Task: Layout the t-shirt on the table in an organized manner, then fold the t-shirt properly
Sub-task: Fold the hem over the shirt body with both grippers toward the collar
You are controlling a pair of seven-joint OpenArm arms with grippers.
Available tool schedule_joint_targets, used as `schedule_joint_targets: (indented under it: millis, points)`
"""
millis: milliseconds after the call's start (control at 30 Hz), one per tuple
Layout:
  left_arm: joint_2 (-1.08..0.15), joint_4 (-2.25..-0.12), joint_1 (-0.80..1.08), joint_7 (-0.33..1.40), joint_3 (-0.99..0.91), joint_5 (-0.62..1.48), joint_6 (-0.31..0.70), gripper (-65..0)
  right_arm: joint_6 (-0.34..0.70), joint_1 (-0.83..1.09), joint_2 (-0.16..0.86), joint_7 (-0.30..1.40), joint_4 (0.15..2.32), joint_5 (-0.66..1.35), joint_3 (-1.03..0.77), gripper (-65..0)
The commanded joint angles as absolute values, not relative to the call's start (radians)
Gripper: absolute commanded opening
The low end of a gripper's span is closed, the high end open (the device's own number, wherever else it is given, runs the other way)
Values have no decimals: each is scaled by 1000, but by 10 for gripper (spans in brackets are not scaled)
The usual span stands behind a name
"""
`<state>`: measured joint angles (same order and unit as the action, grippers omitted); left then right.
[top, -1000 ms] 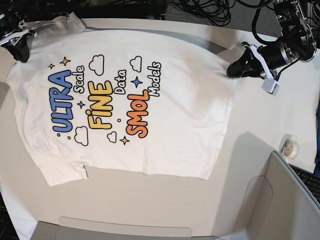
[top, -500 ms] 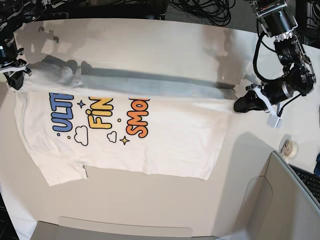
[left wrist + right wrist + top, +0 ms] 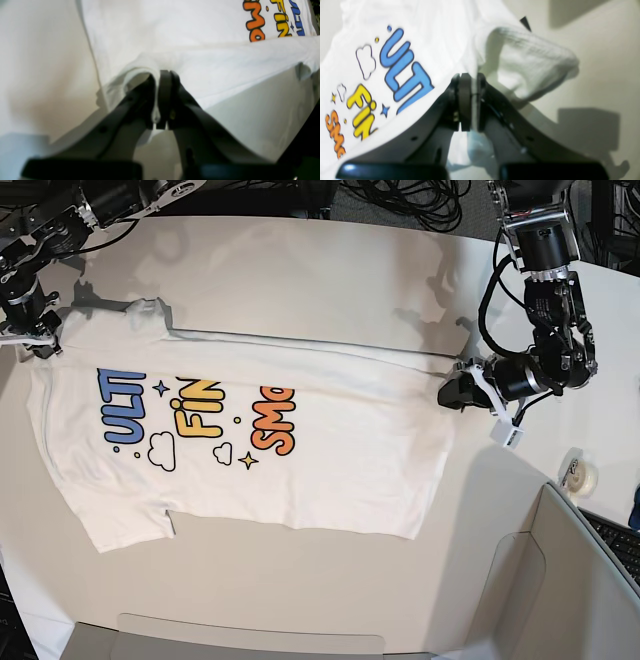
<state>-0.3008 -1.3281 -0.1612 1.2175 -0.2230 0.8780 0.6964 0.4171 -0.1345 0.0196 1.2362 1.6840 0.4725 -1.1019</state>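
Note:
The white t-shirt point(image 3: 330, 450) lies on the white table point(image 3: 300, 270) with its far half folded forward over the print, so only the lower parts of the blue, yellow and orange letters show. My left gripper point(image 3: 452, 392) is shut on the shirt's folded edge at the right; the left wrist view shows the cloth point(image 3: 175, 32) pinched at the fingertips point(image 3: 162, 75). My right gripper point(image 3: 40, 345) is shut on the shirt's corner at the left; in the right wrist view point(image 3: 470, 77) the cloth point(image 3: 432, 37) drapes from it beside a bunched sleeve point(image 3: 532, 62).
A roll of tape point(image 3: 578, 473) lies at the table's right edge. A grey panel point(image 3: 570, 580) with a keyboard point(image 3: 615, 540) stands at the lower right. Another grey panel point(image 3: 250, 635) runs along the front. Cables point(image 3: 420, 200) lie behind the table.
Both grippers have carried the shirt's far edge toward the front. The shirt went from being held up by its far edge with the whole print showing to folded over, hiding the letters' upper parts.

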Motion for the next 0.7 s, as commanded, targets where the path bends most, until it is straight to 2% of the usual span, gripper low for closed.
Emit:
schedule_joint_targets:
  millis: [0, 367, 500, 667]
  points:
    - [-315, -1345, -191, 1185, -226, 888, 698, -650, 412, -156, 36, 1216, 1685, 490, -1104, -650]
    - [-320, -1208, -300, 1171, -234, 877, 698, -650, 412, -194, 47, 1213, 1676, 479, -1104, -650]
    - [-318, -1205, -303, 1171, -231, 877, 698, -650, 412, -189, 45, 1158, 1670, 478, -1104, -650]
    - [-318, -1204, -294, 1170, -226, 875, 698, -650, 412, -186, 47, 1147, 1581, 478, -1104, -650]
